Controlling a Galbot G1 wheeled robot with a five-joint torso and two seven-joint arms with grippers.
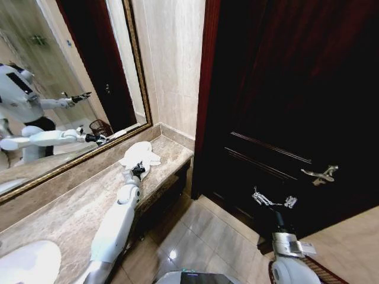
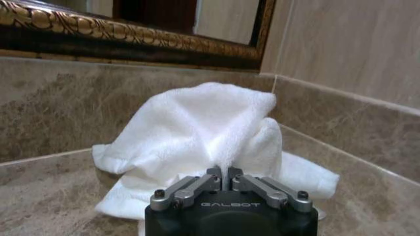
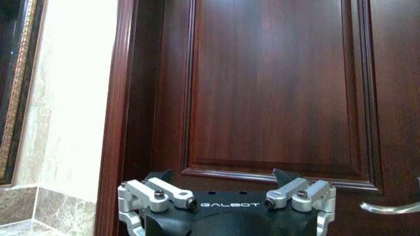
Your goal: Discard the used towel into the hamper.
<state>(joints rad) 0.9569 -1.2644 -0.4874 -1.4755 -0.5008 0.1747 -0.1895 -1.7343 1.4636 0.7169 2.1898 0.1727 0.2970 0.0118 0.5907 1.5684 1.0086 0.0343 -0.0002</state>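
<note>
A crumpled white towel (image 1: 142, 155) (image 2: 196, 128) lies on the marble counter (image 1: 71, 213) in the corner by the wall. My left gripper (image 1: 138, 170) (image 2: 226, 173) rests at the towel's near edge, shut on a raised fold of the cloth. Farther right, my right gripper (image 1: 273, 201) (image 3: 222, 176) hangs open in the air before the dark wooden door, holding nothing. The hamper (image 1: 100, 127) shows as a small dark basket reflected in the mirror.
A gold-framed mirror (image 1: 135, 53) runs along the back of the counter. A white basin (image 1: 26, 263) sits at the counter's near left end. The dark door (image 1: 296, 89) has a metal lever handle (image 1: 320, 174). Glossy floor tiles (image 1: 201, 242) lie between counter and door.
</note>
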